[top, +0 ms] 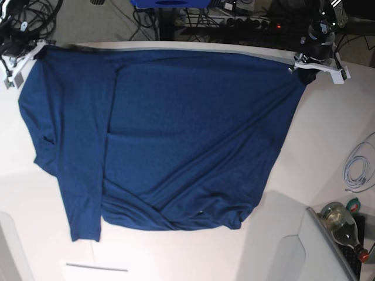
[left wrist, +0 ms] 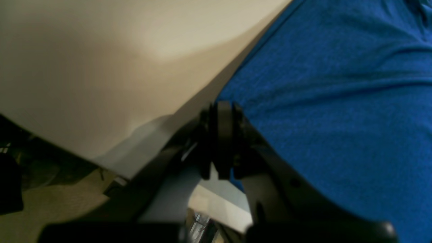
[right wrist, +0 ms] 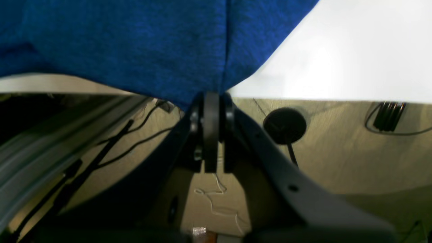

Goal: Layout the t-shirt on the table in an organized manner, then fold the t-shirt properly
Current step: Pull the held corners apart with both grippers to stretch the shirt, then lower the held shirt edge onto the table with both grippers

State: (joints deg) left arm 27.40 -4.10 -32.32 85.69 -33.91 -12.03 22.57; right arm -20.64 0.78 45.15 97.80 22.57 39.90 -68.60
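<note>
The dark blue t-shirt [top: 176, 134] lies spread over the white table [top: 328, 146], its upper edge along the far side and its lower part creased and bunched. In the base view my left gripper [top: 303, 70] sits at the shirt's far right corner. The left wrist view shows my left gripper [left wrist: 224, 105] shut, pinching the t-shirt [left wrist: 337, 101] at its edge over the table [left wrist: 101, 60]. My right gripper [top: 35, 52] is at the far left corner. In the right wrist view my right gripper [right wrist: 211, 96] is shut on a hanging point of the t-shirt [right wrist: 135, 40] beside the table [right wrist: 354, 50] edge.
A coiled white cable [top: 358, 170] lies at the table's right side, and a green glass bottle [top: 341, 221] lies at the lower right. Cables and dark equipment [top: 234, 20] crowd the floor beyond the far edge. Below the right gripper there is floor with a round black base [right wrist: 285, 125].
</note>
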